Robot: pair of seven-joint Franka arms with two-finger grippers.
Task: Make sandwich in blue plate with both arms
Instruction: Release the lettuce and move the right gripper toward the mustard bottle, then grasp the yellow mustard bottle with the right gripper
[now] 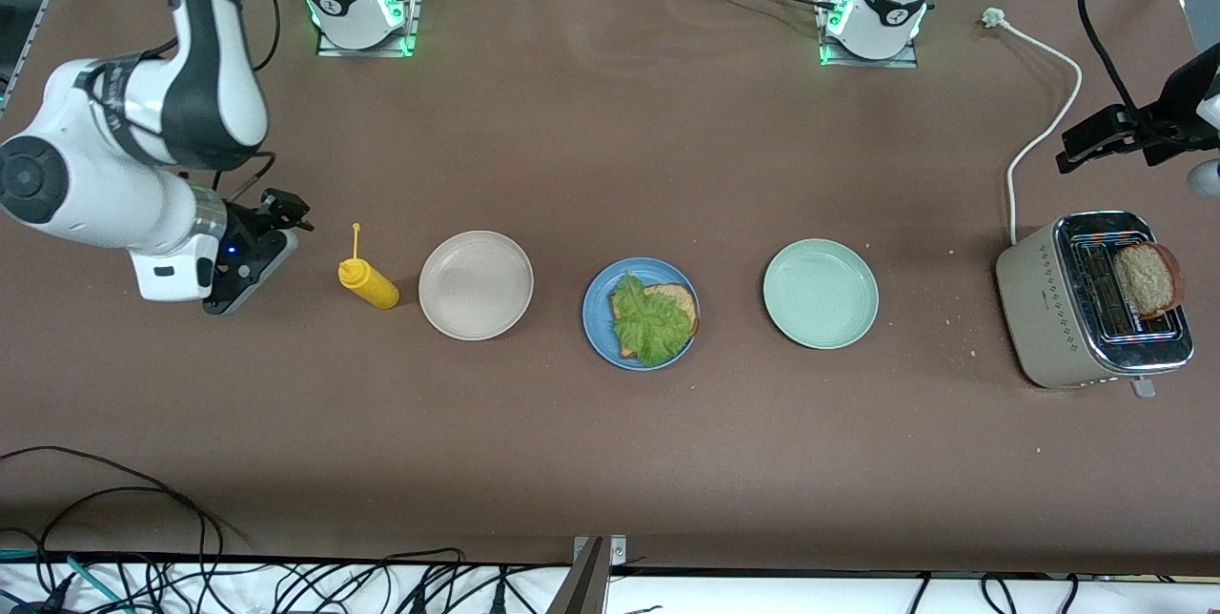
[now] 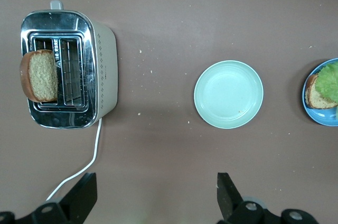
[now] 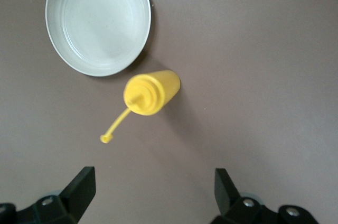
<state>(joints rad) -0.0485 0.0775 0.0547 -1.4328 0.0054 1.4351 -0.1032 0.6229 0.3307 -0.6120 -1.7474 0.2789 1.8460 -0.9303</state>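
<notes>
**Lettuce on bread, toaster slice waiting**

Nearest the front camera, the blue plate (image 1: pixel 640 313) held one bread slice (image 1: pixel 675 301) under lettuce (image 1: pixel 652 320), between beige plate (image 1: pixel 476 285) and green plate (image 1: pixel 821 293).

Left wrist view: left gripper (image 2: pixel 153 195) spread wide, empty, above table near toaster (image 2: pixel 68 68) holding second slice (image 2: pixel 39 76).

Right wrist view: right gripper (image 3: pixel 153 191) wide, empty, over the mustard bottle (image 3: pixel 150 93).

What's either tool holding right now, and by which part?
Nothing. Left tool hangs open above the table near the toaster; right tool hangs open near the mustard bottle.

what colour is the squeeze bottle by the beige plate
Yellow squeeze bottle, cap included; clearest in the right wrist view.
</notes>
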